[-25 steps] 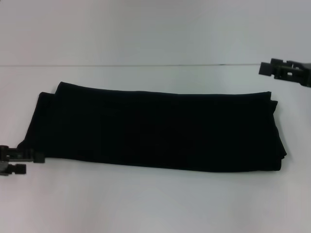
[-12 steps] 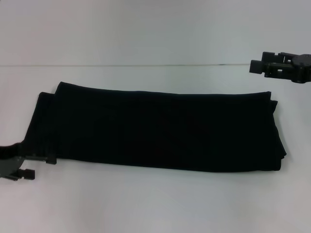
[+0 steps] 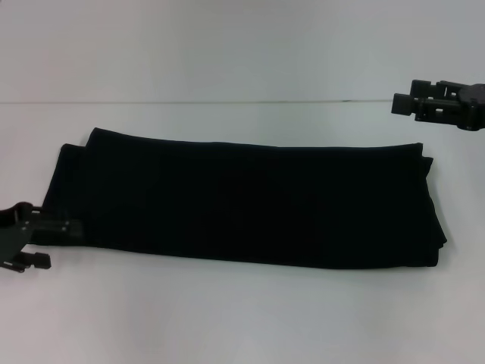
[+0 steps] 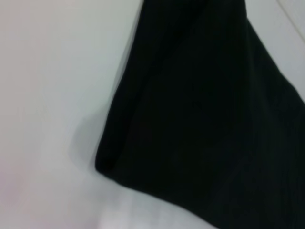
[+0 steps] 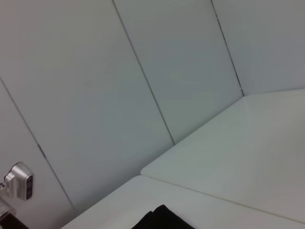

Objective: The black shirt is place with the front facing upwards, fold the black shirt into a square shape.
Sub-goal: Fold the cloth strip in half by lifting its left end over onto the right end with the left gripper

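The black shirt [image 3: 242,201] lies on the white table [image 3: 242,318] folded into a long flat band running left to right. No lettering or label shows. My left gripper [image 3: 64,243] is low at the shirt's near left corner, open, with its upper finger [image 3: 70,226] over the fabric edge and its lower finger over bare table. The left wrist view shows that shirt corner [image 4: 200,119] close up, lying flat. My right gripper [image 3: 403,103] hovers beyond the shirt's far right corner, apart from it. A small tip of the shirt [image 5: 162,219] shows in the right wrist view.
The table's back edge [image 3: 227,101] meets a pale panelled wall [image 5: 143,86]. The camera on my left arm shows at the edge of the right wrist view. Bare white table surrounds the shirt.
My left gripper has moved in toward the shirt's near left corner. My right gripper has shifted slightly left. The shirt has not moved.
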